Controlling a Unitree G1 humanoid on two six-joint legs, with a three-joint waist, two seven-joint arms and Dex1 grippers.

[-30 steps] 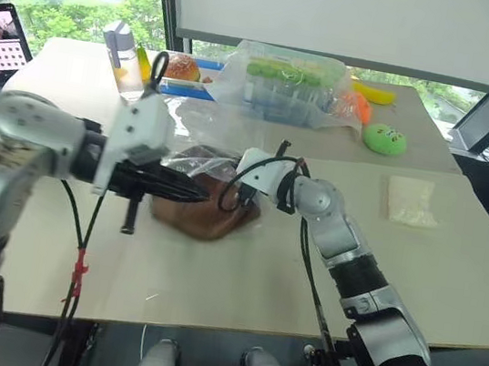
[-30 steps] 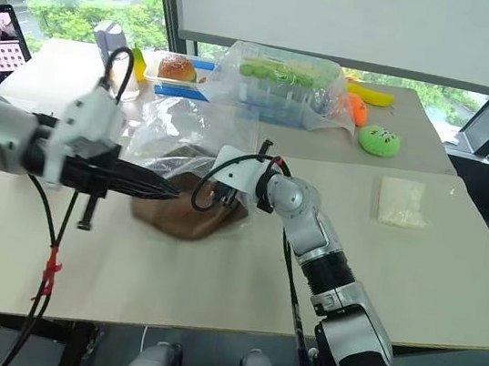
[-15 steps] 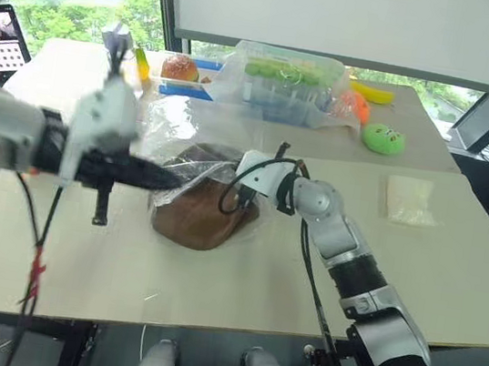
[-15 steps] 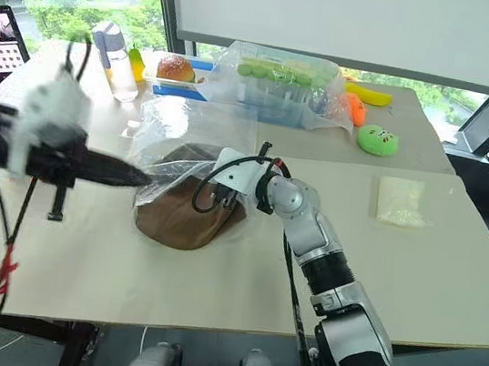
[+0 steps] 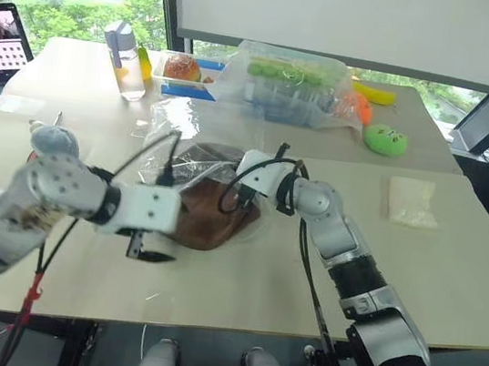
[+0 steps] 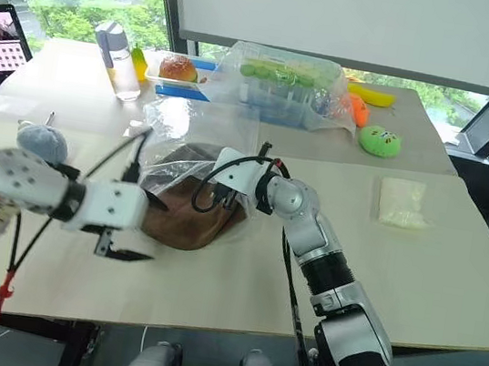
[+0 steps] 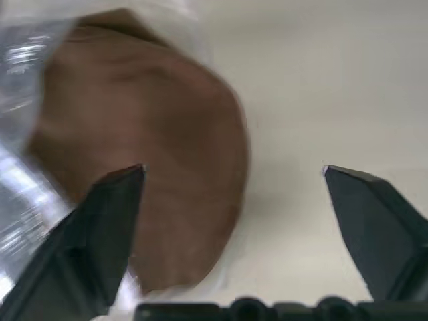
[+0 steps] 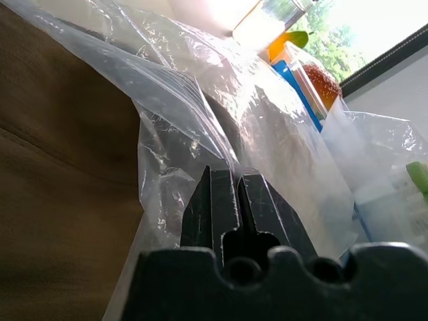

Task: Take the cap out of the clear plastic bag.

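Two grippers work a table [image 5: 239, 283] near the window; the right gripper [image 5: 238, 202] has its jaws pressed together on a fold of the bag [image 5: 199, 130], pinching the clear film at the mouth edge, as its wrist view shows; the left gripper [image 5: 149, 254] hovers low at the near side with jaws spread wide, empty, one finger over the cap [image 5: 207, 214] and the other over bare table. The cap lies on the table at mid-scene, brown and slumped, its far part under the film, its near rim apparently poking out of the mouth. By the look of it, the step in hand is the reach for the cap, with the bag pinned; the next move calls for the left jaws to close on the near rim, catching cloth and not plastic, then draw it toward the robot while the right holds firm.
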